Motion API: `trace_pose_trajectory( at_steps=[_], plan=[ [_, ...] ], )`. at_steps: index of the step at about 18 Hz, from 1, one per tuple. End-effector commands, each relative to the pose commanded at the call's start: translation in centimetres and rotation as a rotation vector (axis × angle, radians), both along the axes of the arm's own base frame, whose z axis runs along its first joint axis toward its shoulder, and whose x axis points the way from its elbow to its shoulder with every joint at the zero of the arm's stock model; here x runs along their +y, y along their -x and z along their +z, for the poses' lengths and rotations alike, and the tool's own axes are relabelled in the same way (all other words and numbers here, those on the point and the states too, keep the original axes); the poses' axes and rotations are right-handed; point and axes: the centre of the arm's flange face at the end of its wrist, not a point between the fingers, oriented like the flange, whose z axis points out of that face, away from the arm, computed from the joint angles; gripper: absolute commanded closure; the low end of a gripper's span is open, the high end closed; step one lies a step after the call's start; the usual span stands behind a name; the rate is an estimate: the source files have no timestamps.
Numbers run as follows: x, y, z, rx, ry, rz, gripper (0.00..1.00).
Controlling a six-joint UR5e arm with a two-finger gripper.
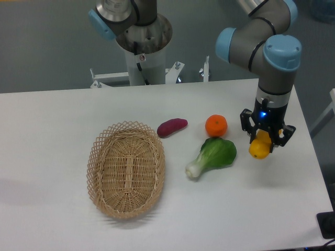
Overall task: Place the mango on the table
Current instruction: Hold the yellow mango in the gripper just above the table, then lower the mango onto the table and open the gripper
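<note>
The mango (259,148) is yellow shading to orange and sits between the fingers of my gripper (264,142) at the right side of the white table (52,125). The gripper points down and is shut on the mango's upper part. The mango's lower end hangs well above the tabletop. Its top is hidden by the fingers.
A round orange (216,125) and a green bok choy (213,156) lie just left of the gripper. A purple sweet potato (171,127) lies further left. An oval wicker basket (126,168) stands at centre left. The table's right edge is close to the gripper.
</note>
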Motion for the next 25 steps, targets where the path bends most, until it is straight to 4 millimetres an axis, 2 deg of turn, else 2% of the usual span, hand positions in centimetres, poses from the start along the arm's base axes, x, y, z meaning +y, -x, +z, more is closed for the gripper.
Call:
trace_pose_trajectory(
  at_steps=[7, 16, 19, 22, 25],
  plan=[
    [-0.1, 0.0, -0.4, 0.001, 0.009, -0.024, 0.42],
    [-2.0, 0.7, -1.7, 0.005, 0.032, -0.09, 0.42],
    [-2.5, 1.4, -2.9, -0.001, 0.043, -0.125, 0.42],
    [-2.4, 2.1, -5.3, 0.021, 0.047, -0.16, 0.42],
    [-2.9, 1.4, -7.7, 0.006, 0.058, -0.19, 0.42]
  ],
)
